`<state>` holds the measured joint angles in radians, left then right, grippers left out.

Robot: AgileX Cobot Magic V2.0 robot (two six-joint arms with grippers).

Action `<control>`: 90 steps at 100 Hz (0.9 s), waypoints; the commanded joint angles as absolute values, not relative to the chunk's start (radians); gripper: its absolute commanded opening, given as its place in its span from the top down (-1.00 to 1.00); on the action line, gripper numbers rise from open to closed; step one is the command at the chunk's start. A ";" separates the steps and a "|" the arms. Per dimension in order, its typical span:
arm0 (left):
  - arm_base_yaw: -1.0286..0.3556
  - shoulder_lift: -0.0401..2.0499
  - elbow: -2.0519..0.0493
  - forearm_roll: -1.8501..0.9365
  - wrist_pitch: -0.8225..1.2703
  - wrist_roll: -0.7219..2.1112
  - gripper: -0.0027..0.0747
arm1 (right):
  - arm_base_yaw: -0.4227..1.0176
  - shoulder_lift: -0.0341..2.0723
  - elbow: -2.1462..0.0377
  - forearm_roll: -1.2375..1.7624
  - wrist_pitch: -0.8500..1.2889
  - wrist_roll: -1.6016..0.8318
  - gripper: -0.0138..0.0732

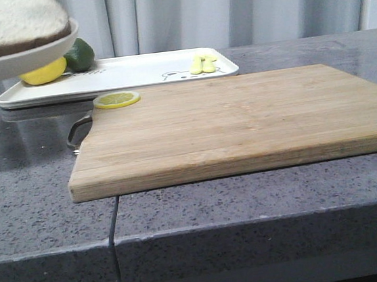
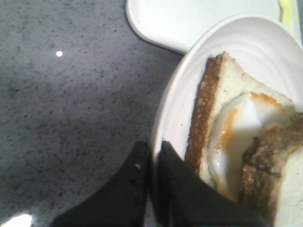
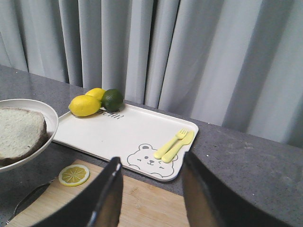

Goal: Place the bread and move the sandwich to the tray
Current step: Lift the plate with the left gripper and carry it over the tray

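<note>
The sandwich lies in a shallow round white plate: a bread slice with a fried egg, and another crusted bread slice over part of the egg. My left gripper is shut on the plate's rim. In the front view the plate with the bread hangs at the upper left, above the near left end of the tray. My right gripper is open and empty above the cutting board, facing the tray. Neither gripper shows in the front view.
The tray holds two lemons, a lime and yellow cutlery by the bear drawing. A lemon slice lies on the far left corner of the wooden cutting board. Grey curtains hang behind the grey counter.
</note>
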<state>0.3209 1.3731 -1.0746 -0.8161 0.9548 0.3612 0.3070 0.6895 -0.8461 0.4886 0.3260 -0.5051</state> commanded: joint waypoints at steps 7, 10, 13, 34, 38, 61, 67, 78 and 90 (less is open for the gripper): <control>0.323 1.393 -1.112 -1.060 0.936 0.415 0.98 | 0.300 0.685 -0.873 0.501 0.244 -0.512 -0.05; 0.323 1.406 -1.113 -1.090 0.936 0.423 0.98 | 0.300 0.685 -0.873 0.501 0.242 -0.512 -0.05; 0.323 1.417 -1.118 -1.107 0.938 0.434 0.98 | 0.300 0.685 -0.873 0.501 0.242 -0.512 -0.05; 0.265 1.493 -1.218 -1.114 0.936 0.436 0.98 | 0.300 0.685 -0.873 0.501 0.237 -0.512 -0.05; 0.249 1.513 -1.245 -1.114 0.931 0.431 0.98 | 0.300 0.685 -0.873 0.501 0.234 -0.512 -0.05; 0.149 1.675 -1.465 -1.116 0.952 0.365 0.98 | 0.300 0.685 -0.873 0.501 0.231 -0.512 -0.05; 0.124 1.718 -1.529 -1.116 0.956 0.348 0.98 | 0.300 0.685 -0.873 0.501 0.232 -0.512 -0.05; 0.085 1.799 -1.635 -1.110 0.956 0.316 0.98 | 0.300 0.685 -0.873 0.501 0.234 -0.512 -0.05; 0.048 1.881 -1.766 -1.042 0.956 0.255 0.98 | 0.300 0.685 -0.873 0.502 0.234 -0.512 -0.05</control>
<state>0.0768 1.8870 -1.6472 -0.9995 0.9572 0.3147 0.3070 0.6895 -0.8461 0.4901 0.3104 -0.5051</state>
